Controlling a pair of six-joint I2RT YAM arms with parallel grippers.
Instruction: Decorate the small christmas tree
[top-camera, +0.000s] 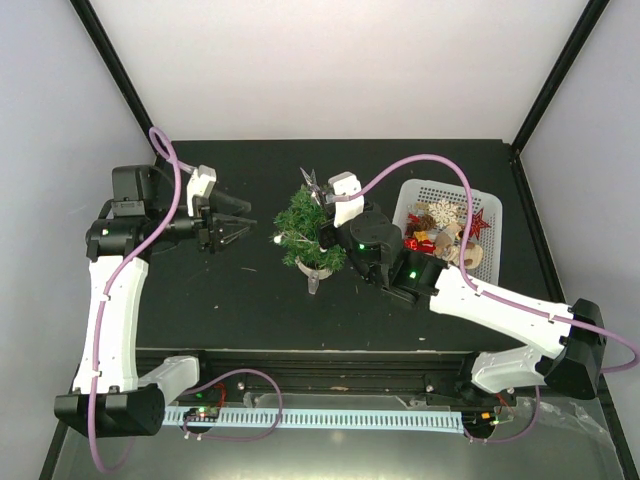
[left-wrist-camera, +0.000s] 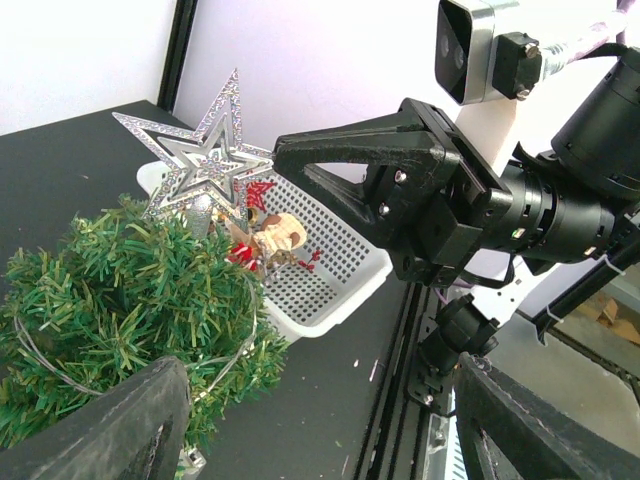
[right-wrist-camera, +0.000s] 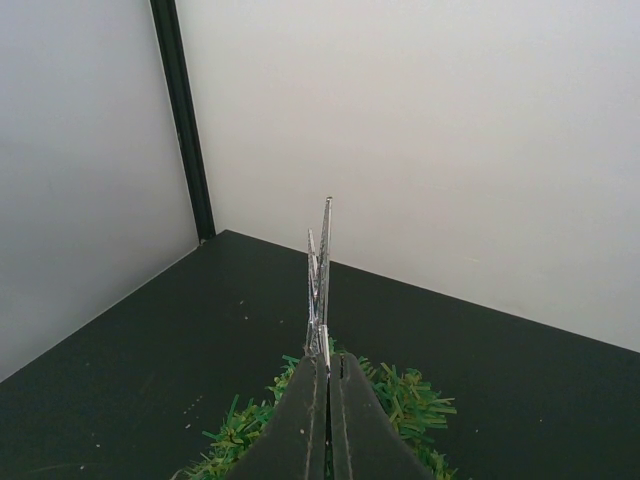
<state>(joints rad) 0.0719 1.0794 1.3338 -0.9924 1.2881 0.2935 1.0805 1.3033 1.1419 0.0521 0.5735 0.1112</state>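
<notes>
The small christmas tree (top-camera: 308, 236) stands mid-table in its white pot, with a thin wire garland on its branches. A silver glitter star (top-camera: 310, 181) stands at its top. My right gripper (top-camera: 322, 203) is shut on the star's edge and reaches over the tree from the right. In the right wrist view the star (right-wrist-camera: 320, 285) shows edge-on between the closed fingertips (right-wrist-camera: 311, 385), above the green needles (right-wrist-camera: 405, 397). My left gripper (top-camera: 240, 221) is open and empty, just left of the tree. The left wrist view shows the tree (left-wrist-camera: 110, 305) and the star (left-wrist-camera: 205, 150).
A white mesh basket (top-camera: 487, 262) at the right holds several ornaments, among them a red star (top-camera: 478, 222) and a white snowflake (top-camera: 443, 213). It also shows behind the tree in the left wrist view (left-wrist-camera: 340, 290). Walls stand at the back and both sides.
</notes>
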